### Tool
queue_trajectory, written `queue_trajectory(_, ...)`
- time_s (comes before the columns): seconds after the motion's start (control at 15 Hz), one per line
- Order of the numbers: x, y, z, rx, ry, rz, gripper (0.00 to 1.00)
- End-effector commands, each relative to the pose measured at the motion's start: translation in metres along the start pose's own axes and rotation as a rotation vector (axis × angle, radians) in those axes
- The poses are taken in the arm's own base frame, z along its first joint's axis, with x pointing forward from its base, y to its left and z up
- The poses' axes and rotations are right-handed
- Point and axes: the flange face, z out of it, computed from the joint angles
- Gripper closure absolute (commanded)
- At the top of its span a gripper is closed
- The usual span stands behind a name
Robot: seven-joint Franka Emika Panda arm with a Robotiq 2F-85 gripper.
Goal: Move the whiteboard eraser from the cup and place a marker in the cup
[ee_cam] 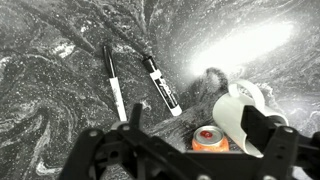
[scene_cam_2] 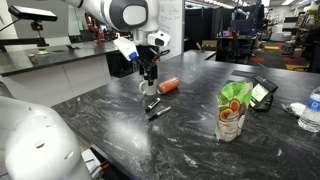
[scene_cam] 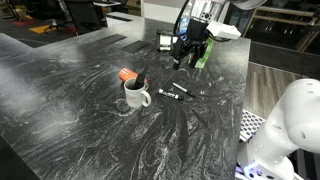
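Task not begun, by our judgement. Whiteboard eraser (scene_cam: 139, 82) stood in cup (scene_cam: 134, 98), its black end showing above white rim. Two markers (ee_cam: 114, 82) (ee_cam: 162, 85) lay on table (scene_cam: 70, 130) at cup's 3 o'clock, untouched. Gripper (scene_cam: 190, 53) hung at cup's 2 o'clock, well apart, jaws wide, empty. Both steps left: eraser out, marker in.
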Motion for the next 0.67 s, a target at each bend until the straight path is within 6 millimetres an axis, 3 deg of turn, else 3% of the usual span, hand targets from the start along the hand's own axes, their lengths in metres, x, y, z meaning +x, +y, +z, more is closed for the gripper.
queue_trajectory(0.0, 0.014, -0.014, 0.009, -0.012, -0.013, 0.109, 0.00)
queue_trajectory(0.6, 0.048, -0.053, 0.026, 0.152, 0.064, 0.313, 0.00)
